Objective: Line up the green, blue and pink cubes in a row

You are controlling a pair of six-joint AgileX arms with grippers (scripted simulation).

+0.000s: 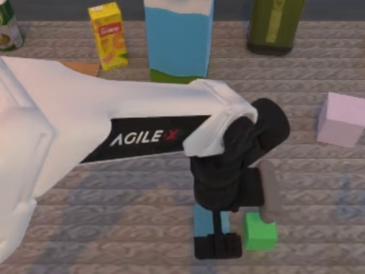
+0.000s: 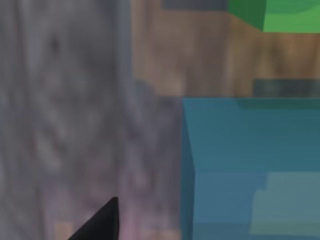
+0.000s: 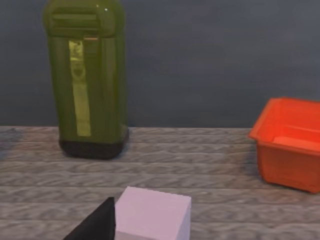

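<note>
Two of the three cubes sit close together near the front edge of the wooden table (image 1: pixel 102 228), a little right of its middle: the blue cube (image 1: pixel 201 221) and, just to its right, the smaller green cube (image 1: pixel 260 233). The left wrist view shows a strip of bare wood between them, so they are beside each other but not touching. The left gripper (image 1: pixel 217 242) is right over the blue cube and hides most of it from above; its white AgileX arm (image 1: pixel 85 125) reaches in from the table's left side. From that arm's own camera the blue cube (image 2: pixel 240 165) fills much of the view, the green cube (image 2: pixel 285 15) lies beyond it, and only a dark corner of the claw shows, clear of the cube's side. That claw is spread, not pinching the blue cube. Farther back and well off to the right lies the pink cube (image 1: pixel 341 120), alone near the table's right edge. The right wrist view shows the pink cube (image 3: pixel 155 215) with a dark edge of the right gripper (image 3: pixel 95 227) just beside it; whether that claw is spread or pressed together cannot be told, and the right arm is outside the top view. Along the far edge stand a can (image 1: pixel 8 25), a yellow juice box (image 1: pixel 108 35), a tall blue carton (image 1: pixel 178 37) and a dark green bottle (image 1: pixel 274 25). An orange-red bin (image 3: pixel 290 145) rests to one side of the bottle in the right wrist view.
</note>
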